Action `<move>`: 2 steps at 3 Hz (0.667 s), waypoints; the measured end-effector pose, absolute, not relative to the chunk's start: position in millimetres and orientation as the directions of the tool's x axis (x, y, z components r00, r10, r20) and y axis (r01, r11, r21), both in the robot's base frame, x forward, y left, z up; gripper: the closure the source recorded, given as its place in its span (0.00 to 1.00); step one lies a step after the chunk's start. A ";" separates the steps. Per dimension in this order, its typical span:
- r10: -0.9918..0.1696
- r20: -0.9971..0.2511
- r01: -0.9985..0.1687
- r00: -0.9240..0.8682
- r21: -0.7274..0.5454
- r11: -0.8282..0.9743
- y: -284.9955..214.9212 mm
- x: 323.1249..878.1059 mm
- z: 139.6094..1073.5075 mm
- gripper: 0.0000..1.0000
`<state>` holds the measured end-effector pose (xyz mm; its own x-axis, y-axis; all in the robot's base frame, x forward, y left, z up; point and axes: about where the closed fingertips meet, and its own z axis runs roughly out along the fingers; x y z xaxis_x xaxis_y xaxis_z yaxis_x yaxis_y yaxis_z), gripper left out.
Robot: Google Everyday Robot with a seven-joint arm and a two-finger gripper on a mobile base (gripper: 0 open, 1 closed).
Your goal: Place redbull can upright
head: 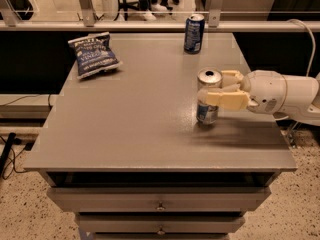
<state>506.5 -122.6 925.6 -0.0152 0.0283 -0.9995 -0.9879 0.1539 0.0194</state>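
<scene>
**A:** Where does everything sit?

**B:** The grey surface [135, 119] carries it all. The hand [212, 85] reaches in from the right side and is clamped on the redbull can [207, 113], with 1 finger in front and 1 behind. A chip bag [93, 54] lies at the far left and a dark blue can [194, 33] stands at the far edge, both well apart from the hand.

**A:** What could go wrong from here?

**B:** I cannot tell whether the base is fully seated. If the fingers part while it hangs just off the surface or leans, the slim can could wobble and tip. A finger dragging on the wall as the hand backs away could also topple it, and the right edge is near enough for it to roll off.

**A:** And the can itself?

**B:** It is upright, right of centre: slim and silver, with blue markings low on the body. The shiny top faces up and the fingers cover its middle.
</scene>
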 end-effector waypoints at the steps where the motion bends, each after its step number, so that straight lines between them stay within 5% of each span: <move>1: 0.017 -0.999 -0.991 -0.029 0.031 0.133 -118.8 506.0 913.4 0.84; 2: 0.014 -0.999 -0.991 -0.039 0.040 0.124 -117.8 503.0 903.5 0.61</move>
<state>503.0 -117.8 903.5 -0.0385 0.0141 -0.9992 -0.9915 0.1240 0.0400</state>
